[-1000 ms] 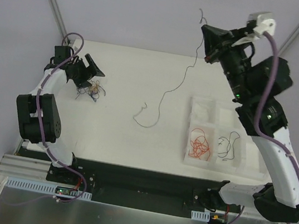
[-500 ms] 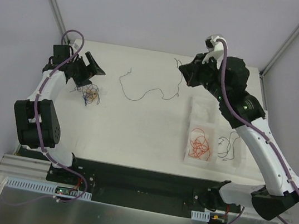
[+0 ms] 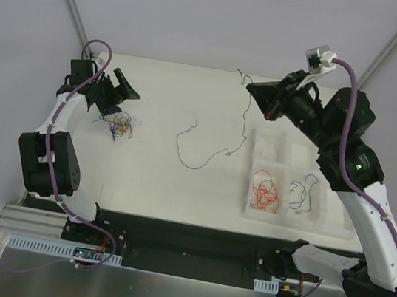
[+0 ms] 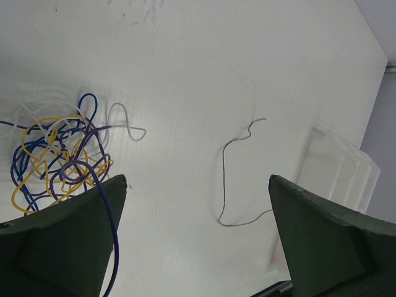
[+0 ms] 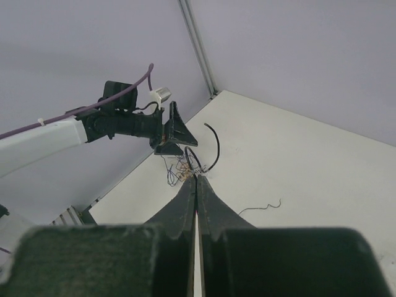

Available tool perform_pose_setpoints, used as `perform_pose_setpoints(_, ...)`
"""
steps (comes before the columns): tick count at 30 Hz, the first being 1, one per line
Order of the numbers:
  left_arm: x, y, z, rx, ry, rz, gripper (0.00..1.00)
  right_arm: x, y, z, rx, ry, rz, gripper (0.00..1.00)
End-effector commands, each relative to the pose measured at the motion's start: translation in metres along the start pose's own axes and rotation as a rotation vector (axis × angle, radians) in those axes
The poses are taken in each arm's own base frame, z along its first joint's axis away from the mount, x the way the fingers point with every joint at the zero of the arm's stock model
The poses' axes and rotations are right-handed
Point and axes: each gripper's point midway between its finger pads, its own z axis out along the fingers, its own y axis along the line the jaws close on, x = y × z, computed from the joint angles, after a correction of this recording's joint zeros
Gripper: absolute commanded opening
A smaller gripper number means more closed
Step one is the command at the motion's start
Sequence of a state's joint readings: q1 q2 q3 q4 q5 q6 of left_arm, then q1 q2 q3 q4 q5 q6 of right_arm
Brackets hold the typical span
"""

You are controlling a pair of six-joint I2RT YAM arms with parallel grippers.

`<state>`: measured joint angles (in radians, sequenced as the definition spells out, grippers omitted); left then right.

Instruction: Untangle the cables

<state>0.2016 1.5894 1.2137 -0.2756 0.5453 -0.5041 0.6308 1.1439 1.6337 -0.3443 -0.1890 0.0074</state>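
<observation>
Cables [image 3: 120,123]: a small knot of blue, yellow, purple and white hair-thin strands on the table [image 3: 155,187], just under the left gripper [image 3: 121,92]. In its wrist view we see the knot [image 4: 59,158] beside one finger. The fingers are spread wide and hold nothing.

A long dark strand [image 3: 212,154] lies separate from the knot. The right gripper [image 3: 253,89] is pressed together on it near one end; a short curl pokes past the tips [image 5: 196,185], and the rest droops away to the table in a loose loop.

Toward the right arm's base from that gripper, a white tray [image 3: 271,137] holds an orange strand [image 3: 265,190] and a black strand [image 3: 302,194] in neighbouring compartments.
</observation>
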Motion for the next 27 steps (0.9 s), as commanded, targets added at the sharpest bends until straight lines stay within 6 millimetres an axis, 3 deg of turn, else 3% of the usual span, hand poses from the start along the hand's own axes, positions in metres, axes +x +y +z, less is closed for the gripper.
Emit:
perform_pose_setpoints(1,-0.002,-0.010,-0.005,0.021,-0.012,0.048,0.98,0.061,-0.021,0.061,-0.004,0.112,0.096,0.01)
perform_pose_setpoints(6,0.001,-0.011,-0.001,0.035,0.007,0.033,0.96,0.165,-0.043,0.129,0.006,0.341,0.217,0.01)
perform_pose_setpoints(9,0.001,-0.009,0.000,0.032,0.009,0.033,0.95,0.212,-0.047,0.154,0.048,0.475,0.263,0.01)
perform_pose_setpoints(15,0.003,-0.011,0.003,0.048,0.024,0.016,0.95,0.316,-0.040,0.157,0.056,0.775,0.302,0.03)
perform_pose_setpoints(19,0.004,-0.012,0.003,0.060,0.027,0.010,0.95,0.347,-0.057,0.152,0.079,0.842,0.219,0.14)
perform_pose_setpoints(21,0.004,-0.013,0.003,0.064,0.027,0.010,0.95,0.351,-0.062,0.152,0.079,0.849,0.177,0.27)
perform_pose_setpoints(23,0.004,-0.013,0.004,0.063,0.028,0.009,0.95,0.357,-0.065,0.151,0.072,0.879,0.158,0.48)
perform_pose_setpoints(27,0.004,-0.013,0.003,0.066,0.027,0.011,0.94,0.367,-0.058,0.140,-0.033,0.955,0.076,0.71)
